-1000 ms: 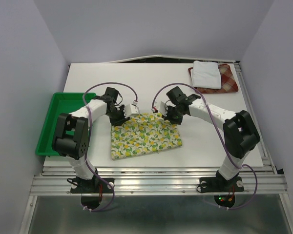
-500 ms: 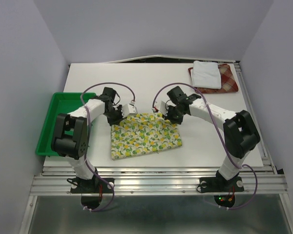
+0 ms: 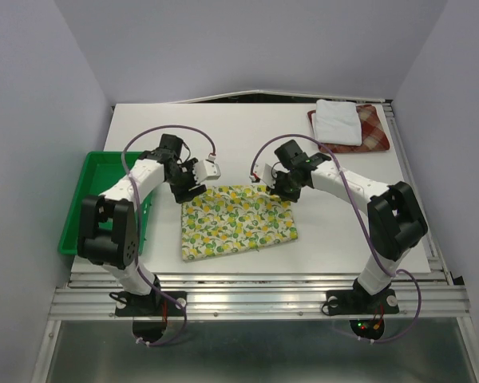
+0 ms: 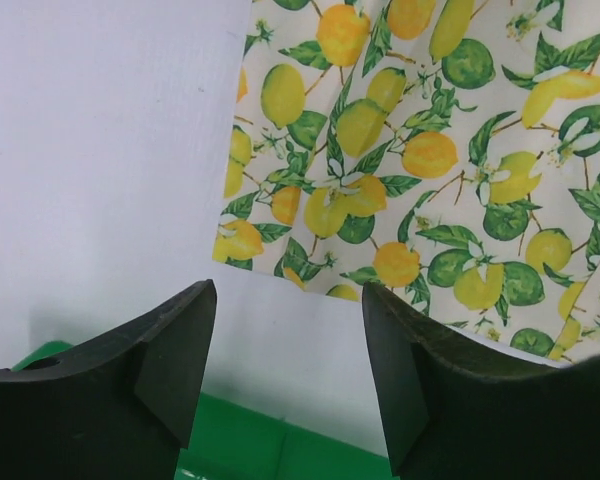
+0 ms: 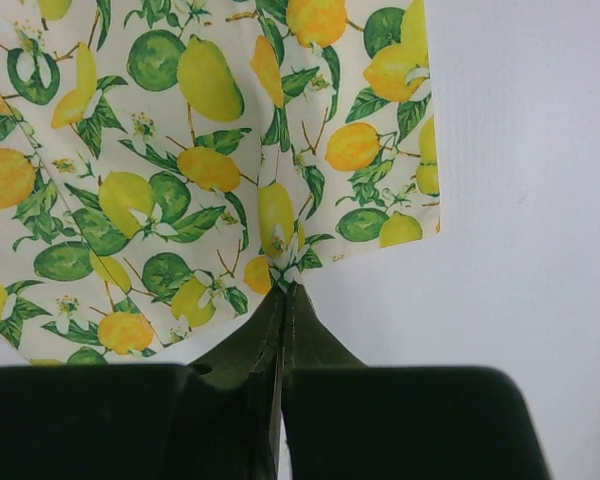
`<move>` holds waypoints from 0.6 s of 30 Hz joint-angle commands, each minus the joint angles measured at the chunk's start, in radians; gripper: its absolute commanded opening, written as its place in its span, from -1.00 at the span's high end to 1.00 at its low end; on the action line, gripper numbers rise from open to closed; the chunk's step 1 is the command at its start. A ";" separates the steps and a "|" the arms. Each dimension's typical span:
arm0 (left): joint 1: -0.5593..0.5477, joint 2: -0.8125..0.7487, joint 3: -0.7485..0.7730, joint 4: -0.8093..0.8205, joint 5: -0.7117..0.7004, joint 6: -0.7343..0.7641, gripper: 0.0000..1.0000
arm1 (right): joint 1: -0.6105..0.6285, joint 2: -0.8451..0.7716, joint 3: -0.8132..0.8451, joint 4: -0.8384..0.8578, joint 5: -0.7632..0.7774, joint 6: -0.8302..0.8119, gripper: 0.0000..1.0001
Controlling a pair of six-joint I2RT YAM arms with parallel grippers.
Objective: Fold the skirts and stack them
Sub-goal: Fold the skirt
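On white table (image 3: pixel 247 132) — fruit-print skirt (image 3: pixel 238 223)

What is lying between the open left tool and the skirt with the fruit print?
Nothing: in the left wrist view, the left tool's right finger overlaps the fruit-print skirt at its edge.

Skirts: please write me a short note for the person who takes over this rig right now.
Left gripper: open, holding nothing, above the table by the far left corner of the fruit-print skirt.
Right gripper: shut on that skirt's far edge, near its right corner.
Done: white skirt lies folded on the plaid skirt, at the table's far right corner.
Left: finish folding the fruit-print skirt, then put it on that stack.
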State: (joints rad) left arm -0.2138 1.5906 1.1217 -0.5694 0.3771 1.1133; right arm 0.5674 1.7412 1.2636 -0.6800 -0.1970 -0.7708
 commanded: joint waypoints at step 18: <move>0.028 0.178 0.072 -0.073 0.032 0.075 0.58 | -0.008 -0.012 0.028 0.026 0.008 -0.018 0.99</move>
State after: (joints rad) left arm -0.2043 1.7958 1.1679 -0.5903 0.3893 1.1618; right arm 0.5674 1.7412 1.2636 -0.6796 -0.1944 -0.7746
